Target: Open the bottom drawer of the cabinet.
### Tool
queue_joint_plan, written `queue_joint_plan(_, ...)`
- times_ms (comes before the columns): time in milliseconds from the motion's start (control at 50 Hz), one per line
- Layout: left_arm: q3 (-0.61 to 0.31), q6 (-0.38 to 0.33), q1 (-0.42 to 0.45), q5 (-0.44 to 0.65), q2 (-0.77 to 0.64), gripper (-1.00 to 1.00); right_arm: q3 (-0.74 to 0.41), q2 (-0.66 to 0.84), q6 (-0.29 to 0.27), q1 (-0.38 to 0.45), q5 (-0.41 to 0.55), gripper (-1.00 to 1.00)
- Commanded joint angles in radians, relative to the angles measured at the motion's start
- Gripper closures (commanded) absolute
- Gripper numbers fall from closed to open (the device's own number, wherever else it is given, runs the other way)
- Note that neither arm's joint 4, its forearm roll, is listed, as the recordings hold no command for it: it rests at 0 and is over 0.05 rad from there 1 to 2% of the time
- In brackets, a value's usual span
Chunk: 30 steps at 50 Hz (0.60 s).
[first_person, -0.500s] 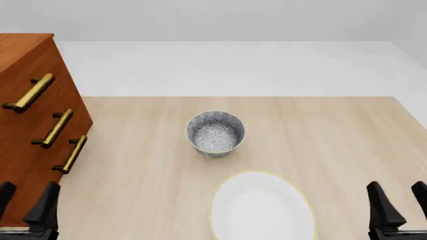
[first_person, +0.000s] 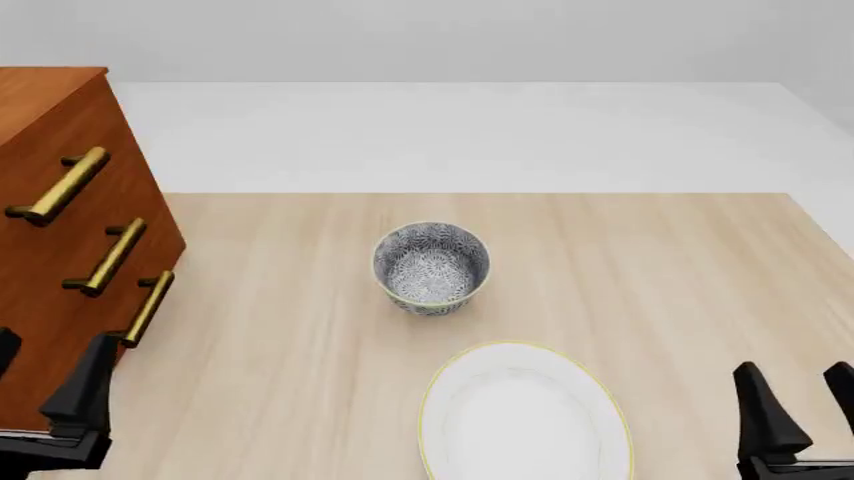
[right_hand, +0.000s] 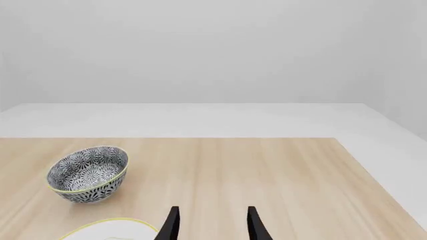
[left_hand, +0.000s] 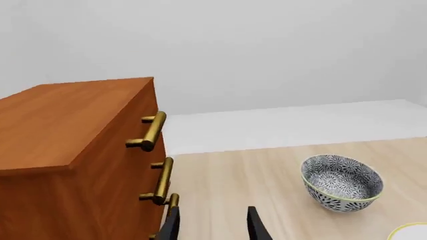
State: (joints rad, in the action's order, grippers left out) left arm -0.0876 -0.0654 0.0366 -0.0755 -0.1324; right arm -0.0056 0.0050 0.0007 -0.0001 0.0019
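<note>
The cabinet (first_person: 118,170) stands at the table's left edge, its three drawers all shut. The bottom drawer (first_person: 60,345) carries the lowest brass handle (first_person: 144,308). My left gripper (first_person: 47,375) is open at the near left, just short of that handle and touching nothing. In the left wrist view the cabinet (left_hand: 73,125) fills one side, and the bottom drawer's handle (left_hand: 173,201) shows right by one finger of the open left gripper (left_hand: 213,227). My right gripper (first_person: 805,405) hangs open and empty at the near right; the right wrist view also shows this gripper (right_hand: 212,225) open.
A patterned bowl (first_person: 430,265) stands mid-table, and a white plate (first_person: 525,415) with a yellow rim lies nearer me. The two upper handles (first_person: 60,185) (first_person: 110,257) stick out from the cabinet front. The bowl (right_hand: 90,172) also shows in the right wrist view.
My left gripper has moved forward a little toward the bottom handle. The right gripper, drawers, bowl and plate have not moved.
</note>
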Motion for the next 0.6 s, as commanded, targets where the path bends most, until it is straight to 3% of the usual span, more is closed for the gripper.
queue_joint_plan(20, -0.089, -0.091, 0.052, -0.094, -0.191, -1.00, -0.001, 0.000, 0.000, 0.000, 0.001, -1.00)
queue_joint_plan(120, -0.162, -0.150, 0.086, -0.219, -0.431, -1.00, -0.001, 0.000, 0.000, 0.000, 0.001, -1.00)
queue_joint_plan(240, -0.182, -0.308, 0.072, -0.178, -0.503, -1.00, -0.001, 0.000, 0.000, 0.000, 0.001, -1.00)
queue_joint_plan(340, -0.216, -0.356, 0.091, -0.128, -0.514, -1.00, -0.001, 0.000, 0.000, 0.000, 0.001, -1.00)
queue_joint_plan(480, -0.244, -0.519, 0.074, -0.100, -0.598, -1.00, -0.001, 0.000, 0.000, 0.000, 0.001, -1.00)
queue_joint_plan(500, -0.254, -0.506, 0.078, -0.081, -0.586, -1.00, -0.001, 0.000, 0.000, 0.000, 0.001, -1.00)
queue_joint_plan(600, -0.250, -0.577, 0.087, -0.056, -0.592, -1.00, -0.001, 0.001, 0.000, 0.000, 0.001, -1.00)
